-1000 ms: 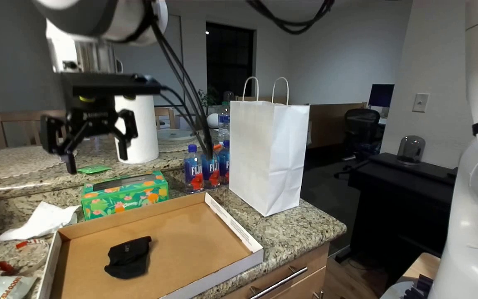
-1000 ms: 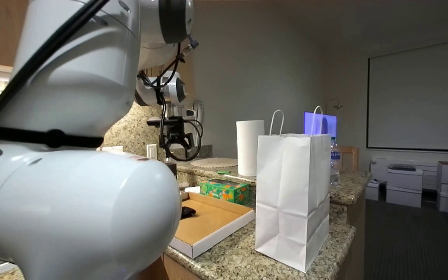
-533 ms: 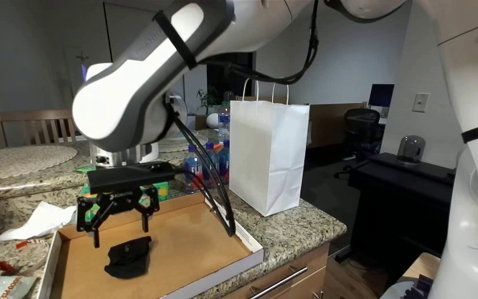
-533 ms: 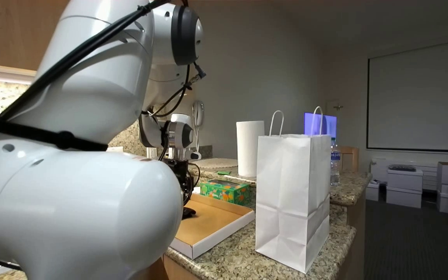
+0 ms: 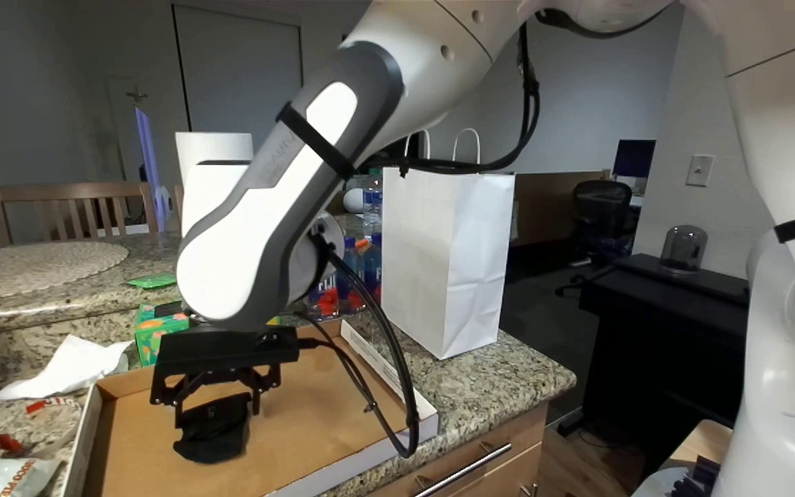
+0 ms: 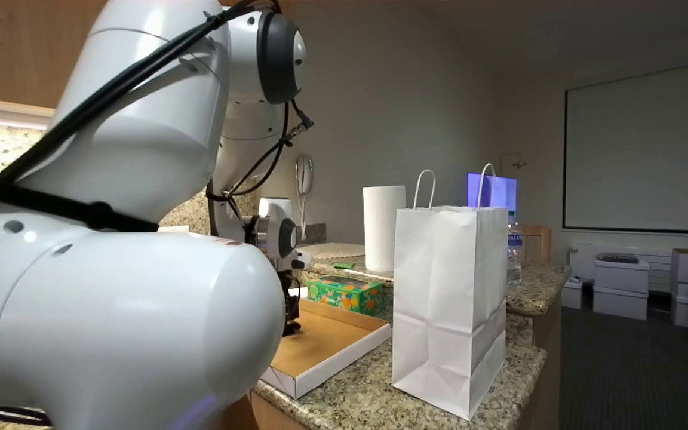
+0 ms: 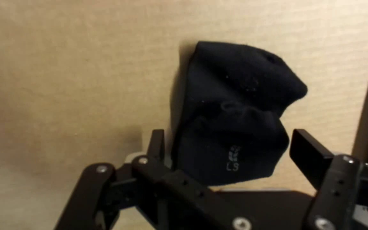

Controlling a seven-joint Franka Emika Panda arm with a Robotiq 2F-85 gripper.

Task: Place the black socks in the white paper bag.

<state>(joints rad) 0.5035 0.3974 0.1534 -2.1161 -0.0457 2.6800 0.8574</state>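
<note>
The black socks (image 5: 214, 438) lie folded in a shallow cardboard tray (image 5: 328, 400). They show in the wrist view (image 7: 235, 80) with small pale lettering. My gripper (image 5: 217, 413) is open and points down over the socks. In the wrist view, its fingers (image 7: 229, 140) stand on either side of the lettered end, with the right fingertip close to the cloth. In an exterior view, the gripper (image 6: 291, 316) is partly hidden by the arm and hard to tell from the socks. The white paper bag (image 5: 439, 262) stands upright with handles up, also in an exterior view (image 6: 439, 298).
A green tissue box (image 6: 347, 294) stands behind the tray. Several bottles (image 5: 352, 297) stand left of the bag. A paper towel roll (image 6: 384, 227) stands on the raised counter. Crumpled white paper (image 5: 66, 373) and a snack wrapper (image 5: 18, 469) lie beside the tray.
My gripper has come down almost straight from high above the tray to low over the socks, staying open. The socks, tray and bag have not moved.
</note>
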